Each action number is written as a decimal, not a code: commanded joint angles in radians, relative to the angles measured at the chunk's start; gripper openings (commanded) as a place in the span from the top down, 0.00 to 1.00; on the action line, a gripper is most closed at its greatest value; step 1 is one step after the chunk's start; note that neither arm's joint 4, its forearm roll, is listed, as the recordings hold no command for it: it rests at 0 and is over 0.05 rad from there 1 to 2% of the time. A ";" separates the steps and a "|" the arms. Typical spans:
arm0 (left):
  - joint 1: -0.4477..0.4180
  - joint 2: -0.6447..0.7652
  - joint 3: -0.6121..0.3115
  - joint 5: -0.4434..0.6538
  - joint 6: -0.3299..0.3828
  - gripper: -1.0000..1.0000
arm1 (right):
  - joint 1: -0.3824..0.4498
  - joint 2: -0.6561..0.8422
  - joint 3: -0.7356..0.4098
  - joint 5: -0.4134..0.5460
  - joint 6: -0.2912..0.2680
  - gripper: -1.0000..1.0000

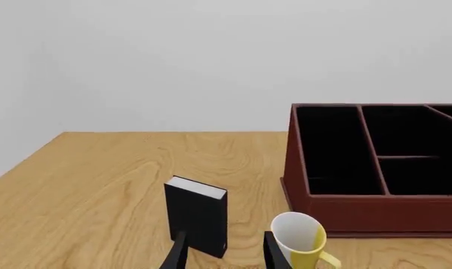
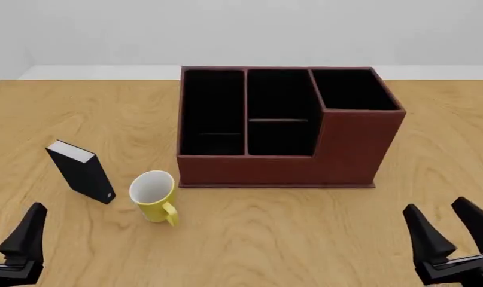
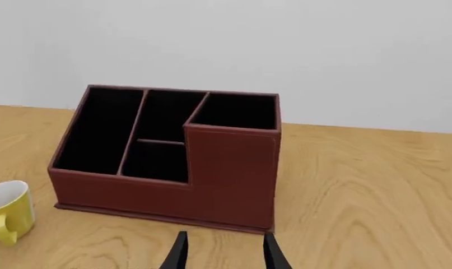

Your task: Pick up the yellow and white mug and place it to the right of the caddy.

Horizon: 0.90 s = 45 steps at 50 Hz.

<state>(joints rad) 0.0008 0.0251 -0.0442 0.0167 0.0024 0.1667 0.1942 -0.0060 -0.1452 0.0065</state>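
Item one: my left tool (image 2: 2, 245), black, two-fingered, hung low at the near left edge of the pale wooden surface (image 2: 305, 227), fingers spread and empty. Item two: my right tool (image 2: 453, 230), same make, sat at the near right, likewise released, gripping nothing. Item three: small yellow cylindrical mug with white interior (image 2: 153, 195), upright on the surface, loop handle turned toward me, just off the caddy's front left corner, not touching. Item four: small black block with a white top (image 2: 81, 171), standing left of the mug, apart from it. Item five: large red-brown leather-look caddy (image 2: 285, 160), black-lined compartments, stepped front, centred farther back.
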 commanded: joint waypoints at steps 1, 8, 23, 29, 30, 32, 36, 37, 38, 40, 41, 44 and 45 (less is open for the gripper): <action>-0.002 0.003 -0.004 0.002 -0.003 0.00 | 0.077 0.125 0.000 -0.104 0.004 0.00; -0.002 -0.003 -0.007 0.010 -0.002 0.00 | 0.141 0.185 -0.001 -0.158 -0.018 0.00; -0.003 -0.016 -0.007 0.023 -0.002 0.00 | 0.201 0.360 0.004 -0.335 -0.015 0.00; -0.003 -0.020 -0.007 0.027 -0.002 0.00 | 0.231 0.464 0.005 -0.439 -0.023 0.00; -0.003 -0.021 -0.008 0.029 -0.001 0.00 | 0.232 0.480 0.005 -0.454 -0.017 0.00; -0.003 -0.021 -0.009 0.030 -0.001 0.00 | 0.245 0.515 0.005 -0.485 -0.014 0.00; -0.003 -0.022 -0.010 0.032 -0.001 0.00 | 0.264 0.559 0.004 -0.528 -0.008 0.00; -0.003 -0.022 -0.010 0.032 -0.001 0.00 | 0.264 0.566 0.004 -0.535 -0.007 0.00; -0.003 -0.023 -0.010 0.032 -0.001 0.00 | 0.272 0.585 0.002 -0.551 -0.006 0.00; -0.003 -0.017 -0.009 0.026 -0.001 0.00 | 0.281 0.604 0.000 -0.566 -0.004 0.00; -0.003 -0.017 -0.009 0.025 -0.001 0.00 | 0.286 0.612 0.000 -0.573 -0.006 0.00; -0.003 -0.017 -0.008 0.025 -0.001 0.00 | 0.304 0.664 0.001 -0.620 -0.006 0.00; -0.003 -0.017 -0.008 0.025 -0.001 0.00 | 0.308 0.673 0.000 -0.627 -0.006 0.00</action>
<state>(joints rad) -0.0023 0.0074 -0.0525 0.0427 0.0012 0.4274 0.7423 -0.0039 -0.6593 -0.0038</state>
